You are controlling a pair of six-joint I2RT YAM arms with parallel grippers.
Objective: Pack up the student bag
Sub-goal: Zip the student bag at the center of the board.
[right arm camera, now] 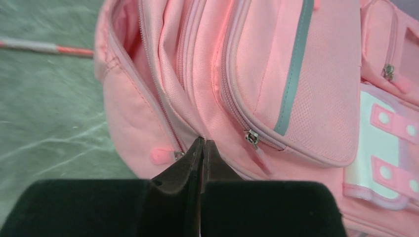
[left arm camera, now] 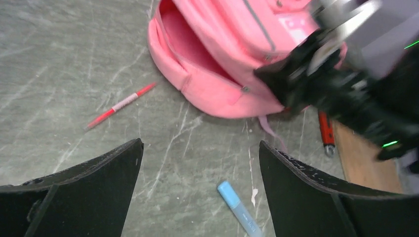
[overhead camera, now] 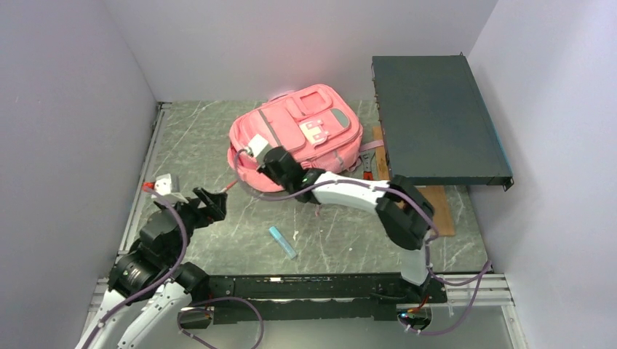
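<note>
— Item one, the student bag [overhead camera: 305,134]: location?
— Far centre of the table [overhead camera: 342,240], lying on its back with the front pockets up and the main compartment gaping toward the left. I judge it lies so that things can slide in from that side.
— Your right gripper [right arm camera: 202,143]?
— Fingers pressed together, tips against the seam by the open zip, beside a zip pull [right arm camera: 252,138]. Likely there to lift the flap. Whether fabric is caught, I cannot tell.
— Left gripper [left arm camera: 200,145]?
— Fingers wide apart, holding nothing, hovering over the near-left table, ready for stock.
— Loose stock?
— One red pen [left arm camera: 121,104], left of the bag. One pale blue marker [left arm camera: 238,210], near centre. One red-handled tool [left arm camera: 323,129], right of the bag.
— Markings?
— White-pink patch [right arm camera: 383,148], blank. No legible writing anywhere.
</note>
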